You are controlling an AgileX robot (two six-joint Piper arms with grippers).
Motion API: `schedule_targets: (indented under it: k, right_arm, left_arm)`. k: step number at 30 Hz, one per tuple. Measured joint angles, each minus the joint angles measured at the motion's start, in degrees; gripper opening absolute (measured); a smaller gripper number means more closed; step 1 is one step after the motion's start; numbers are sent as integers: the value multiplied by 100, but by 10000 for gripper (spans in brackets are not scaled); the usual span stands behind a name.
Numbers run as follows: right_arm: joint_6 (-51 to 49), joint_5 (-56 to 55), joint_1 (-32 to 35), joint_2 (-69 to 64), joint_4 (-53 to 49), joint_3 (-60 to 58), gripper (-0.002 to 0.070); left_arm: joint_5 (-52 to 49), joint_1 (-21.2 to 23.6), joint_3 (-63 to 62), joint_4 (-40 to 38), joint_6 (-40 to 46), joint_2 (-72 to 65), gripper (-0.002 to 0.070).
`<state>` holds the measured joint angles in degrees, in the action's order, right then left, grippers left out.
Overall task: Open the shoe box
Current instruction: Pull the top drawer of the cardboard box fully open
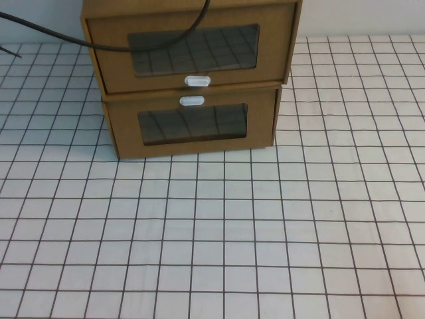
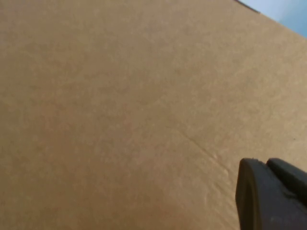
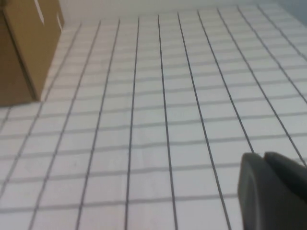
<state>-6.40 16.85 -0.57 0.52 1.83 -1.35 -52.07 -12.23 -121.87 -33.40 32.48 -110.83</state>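
Two stacked shoe boxes (image 1: 192, 86) at far left-centre, both closed. Left gripper (image 2: 266, 165) close against cardboard, fingers (image 2: 252, 191) pressed together; right gripper (image 3: 264, 158) over tablecloth (image 3: 144, 143) to the right, likewise closed. Advice: spread fingers, pinch a white handle (image 1: 197, 81), pull straight nearward.

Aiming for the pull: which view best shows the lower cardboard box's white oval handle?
High view: the white oval handle faces it, on the lower brown cardboard box. The left wrist view shows only cardboard beside the left gripper; the right wrist view, a box corner beyond the right gripper.
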Motion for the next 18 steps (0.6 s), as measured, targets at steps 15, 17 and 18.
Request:
schedule_targets:
  k: [15,17,18]
  right_arm:
    - [-227,-1897,0,0,2180,0,-13]
    - [-276,-1436,0,0,2342,88,-13]
    - [-276,-1050,0,0,2402,223,-13]
  left_arm:
    - [-143,0,-37,-65,0,-289,-2]
    - [-143,0,-50,-65,0,-289,-2]
    - [-143,0,-58,-65,0,-289,-2]
